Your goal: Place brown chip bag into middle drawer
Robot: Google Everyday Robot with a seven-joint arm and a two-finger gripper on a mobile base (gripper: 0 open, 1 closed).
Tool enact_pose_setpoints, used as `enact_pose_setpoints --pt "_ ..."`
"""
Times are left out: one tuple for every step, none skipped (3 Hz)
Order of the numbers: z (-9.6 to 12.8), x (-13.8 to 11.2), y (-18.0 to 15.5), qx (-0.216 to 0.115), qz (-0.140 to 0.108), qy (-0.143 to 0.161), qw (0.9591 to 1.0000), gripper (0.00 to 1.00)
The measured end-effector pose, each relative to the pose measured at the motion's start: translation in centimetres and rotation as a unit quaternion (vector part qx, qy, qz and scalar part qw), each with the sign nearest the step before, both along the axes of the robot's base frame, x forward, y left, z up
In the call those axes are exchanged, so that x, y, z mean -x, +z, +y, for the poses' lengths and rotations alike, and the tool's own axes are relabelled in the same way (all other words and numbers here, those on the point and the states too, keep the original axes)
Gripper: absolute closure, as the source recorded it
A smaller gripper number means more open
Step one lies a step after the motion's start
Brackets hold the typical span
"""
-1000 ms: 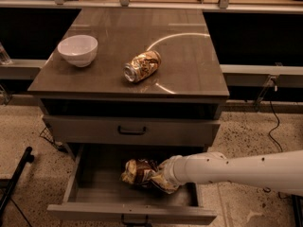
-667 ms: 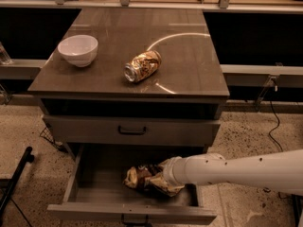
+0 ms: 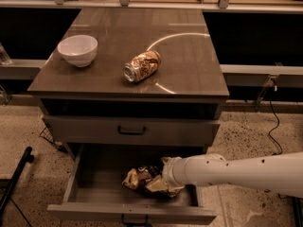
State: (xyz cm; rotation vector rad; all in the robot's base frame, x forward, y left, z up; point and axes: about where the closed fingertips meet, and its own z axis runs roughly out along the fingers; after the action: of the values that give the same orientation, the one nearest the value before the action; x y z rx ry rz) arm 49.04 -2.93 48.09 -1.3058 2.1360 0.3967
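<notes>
The brown chip bag (image 3: 140, 178), a wrinkly brown, cream and yellow foil bag, lies on the floor of the open middle drawer (image 3: 87, 183), right of its middle. My gripper (image 3: 160, 182) reaches in from the right on a white arm and sits at the bag's right end, low in the drawer. The arm's wrist hides the fingertips and the bag's right part. The drawer is pulled out wide, with a dark handle at its front edge.
A white bowl (image 3: 77, 49) and a dented brown-and-gold can (image 3: 142, 65) lie on the cabinet top (image 3: 189, 65). A shut drawer front with a black handle (image 3: 132, 131) is above the open drawer. A cable (image 3: 274, 122) trails on the floor at right.
My gripper and the chip bag have stayed low in the drawer; the bag rests on the drawer floor.
</notes>
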Motion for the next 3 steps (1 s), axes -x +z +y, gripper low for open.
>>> enact_pose_setpoints --pt "-2.1 0.6 2.7 0.013 -0.01 -0.008 0.9998 0.32" --pt "-4.2 0.9 5.1 0.026 -0.017 -0.014 0.9994 0.35" --pt "-7.9 0.8 8.7 0.041 -0.028 -0.032 0.9983 0.33"
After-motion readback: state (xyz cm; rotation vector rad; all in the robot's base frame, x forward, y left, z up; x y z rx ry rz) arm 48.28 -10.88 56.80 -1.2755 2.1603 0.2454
